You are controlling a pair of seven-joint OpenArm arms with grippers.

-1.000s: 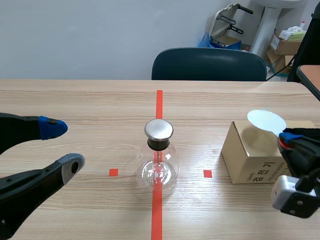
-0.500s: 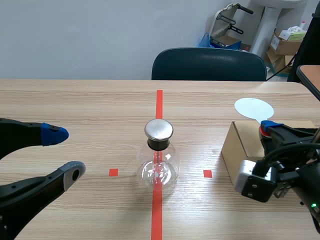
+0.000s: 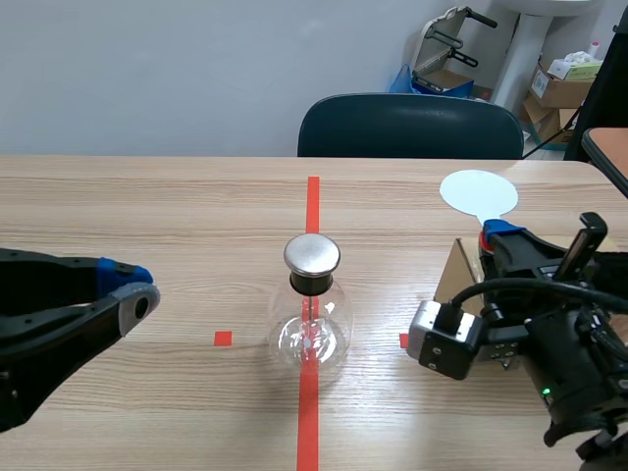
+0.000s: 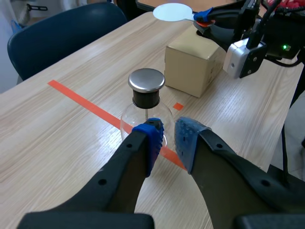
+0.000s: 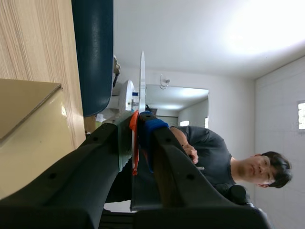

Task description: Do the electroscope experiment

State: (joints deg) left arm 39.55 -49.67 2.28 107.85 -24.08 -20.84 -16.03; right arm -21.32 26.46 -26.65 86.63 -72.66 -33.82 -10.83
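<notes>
Two claws, one flask: my left claw (image 3: 132, 289) clenched on nothing, my right claw (image 3: 500, 234) grasping the white disc (image 3: 478, 191).
My left claw is raised at the left of the bench (image 3: 147, 206), pads almost touching. The glass flask (image 3: 310, 329) with its metal cap (image 3: 312, 254) stands upright at the centre, on the red tape line, apart from both claws. My right claw, at the right, pinches the disc's orange handle (image 5: 135, 143) and holds the disc raised over the cardboard box (image 4: 193, 59).
</notes>
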